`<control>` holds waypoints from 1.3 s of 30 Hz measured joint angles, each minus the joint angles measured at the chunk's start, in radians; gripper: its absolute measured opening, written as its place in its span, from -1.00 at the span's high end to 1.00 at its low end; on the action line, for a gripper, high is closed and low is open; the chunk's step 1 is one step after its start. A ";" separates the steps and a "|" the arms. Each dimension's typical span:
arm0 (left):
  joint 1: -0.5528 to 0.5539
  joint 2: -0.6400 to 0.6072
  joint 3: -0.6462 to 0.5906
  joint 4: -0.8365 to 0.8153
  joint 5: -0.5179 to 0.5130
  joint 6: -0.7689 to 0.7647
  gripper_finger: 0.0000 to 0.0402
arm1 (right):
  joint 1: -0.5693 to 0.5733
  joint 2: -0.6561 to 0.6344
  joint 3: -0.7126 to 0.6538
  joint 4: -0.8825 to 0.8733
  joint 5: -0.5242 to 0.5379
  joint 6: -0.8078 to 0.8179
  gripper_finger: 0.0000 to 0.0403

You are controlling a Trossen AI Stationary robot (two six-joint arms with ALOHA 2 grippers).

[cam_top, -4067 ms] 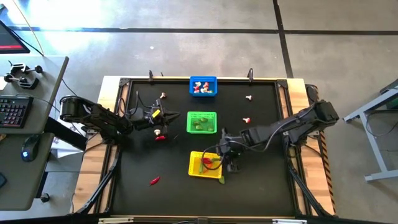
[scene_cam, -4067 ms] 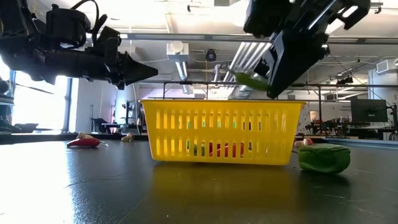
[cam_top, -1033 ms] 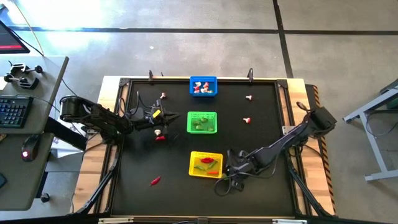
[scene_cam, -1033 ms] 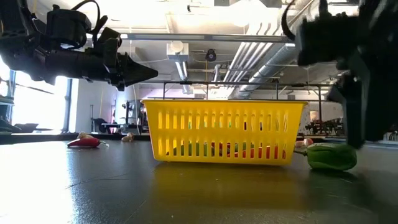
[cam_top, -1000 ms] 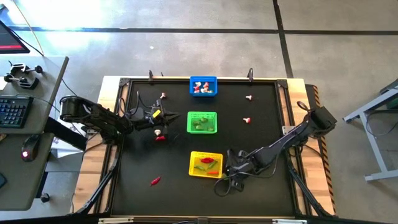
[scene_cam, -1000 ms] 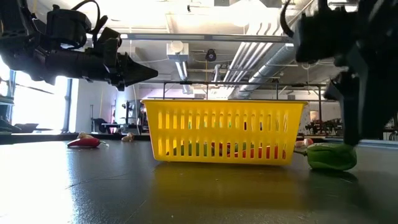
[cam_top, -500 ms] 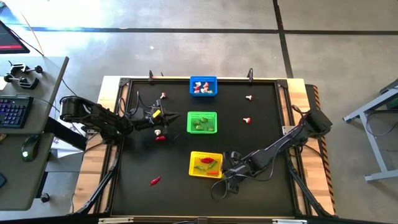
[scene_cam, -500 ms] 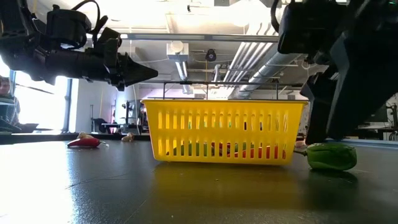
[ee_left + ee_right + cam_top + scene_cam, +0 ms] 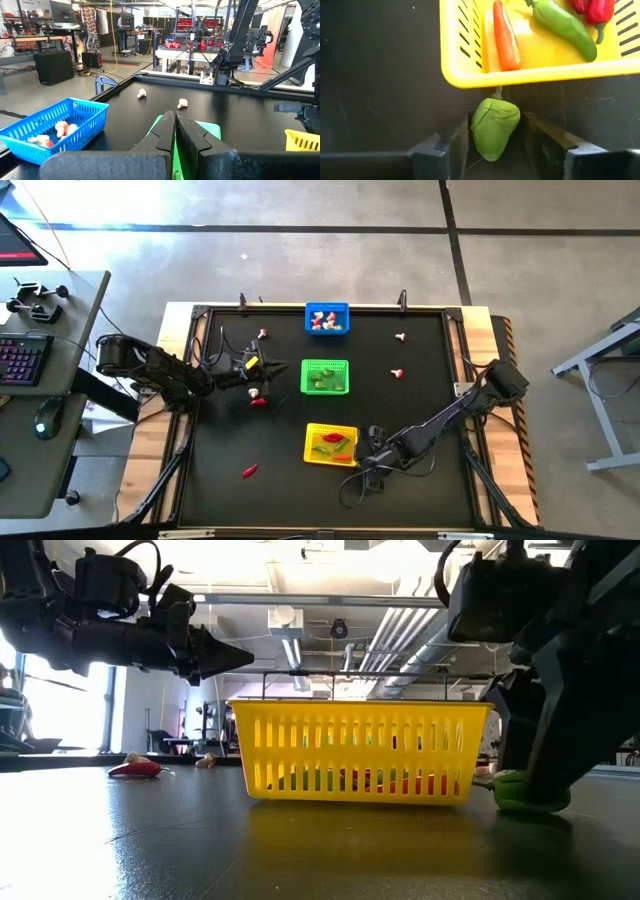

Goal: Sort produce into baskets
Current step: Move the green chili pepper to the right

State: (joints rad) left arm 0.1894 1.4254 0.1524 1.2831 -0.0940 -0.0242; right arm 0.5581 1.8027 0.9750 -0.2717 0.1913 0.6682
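A green pepper (image 9: 494,125) lies on the black table, its stem end just outside the wall of the yellow basket (image 9: 470,75) (image 9: 330,444). My right gripper (image 9: 496,131) (image 9: 362,468) slants down over it, open, with one finger on each side of the pepper. In the low view the dark fingers (image 9: 545,740) stand over the pepper (image 9: 525,792), right of the yellow basket (image 9: 355,752). That basket holds an orange-red chilli (image 9: 504,35), a green chilli (image 9: 565,25) and a red piece (image 9: 592,10). My left gripper (image 9: 272,366) (image 9: 175,125) is shut, level, left of the green basket (image 9: 325,376). My right gripper comes at the green pepper from above, slanting down, with its two fingers (image 9: 460,140) close beside the pepper's two long sides (image 9: 476,125). Whether they touch it I cannot tell. The pepper lies flat on the table.
The blue basket (image 9: 327,318) with mushroom bits stands at the far edge. Loose pieces lie about: red chillies (image 9: 248,471) (image 9: 258,401) on the left, mushroom bits (image 9: 263,333) (image 9: 400,337) (image 9: 396,373) toward the far side. A raised frame (image 9: 455,380) rims the table.
My right gripper has moved a little toward the table's left edge and down, rolling as it went, until its fingers stand around the green pepper. The pepper has stayed where it lay beside the yellow basket.
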 joint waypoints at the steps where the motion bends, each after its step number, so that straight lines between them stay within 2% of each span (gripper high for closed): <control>1: 0.000 0.000 0.000 0.000 0.000 0.000 1.00 | 0.000 0.000 0.000 0.000 0.000 0.000 0.18; 9: 0.000 0.000 0.000 0.000 0.000 0.002 1.00 | 0.006 -0.013 0.000 -0.044 -0.053 0.031 0.56; 12: 0.000 0.000 0.000 0.000 0.000 0.002 1.00 | 0.006 -0.039 0.000 -0.092 -0.069 0.054 0.65; 23: 0.000 0.000 0.000 0.001 0.000 0.002 1.00 | 0.081 -0.157 -0.003 -0.415 -0.049 0.188 0.66; 28: 0.000 0.000 0.000 0.001 0.000 0.002 1.00 | 0.127 -0.158 -0.011 -0.410 -0.056 0.242 0.68; 33: 0.000 0.000 0.000 0.001 0.000 0.002 1.00 | 0.141 -0.157 -0.086 -0.333 -0.121 0.295 0.68; 39: 0.002 0.000 0.000 -0.003 0.001 0.000 1.00 | 0.141 -0.161 -0.107 -0.286 -0.139 0.288 0.68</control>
State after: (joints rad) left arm 0.1915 1.4254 0.1524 1.2803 -0.0933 -0.0239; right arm 0.6987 1.6421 0.8685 -0.5581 0.0520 0.9564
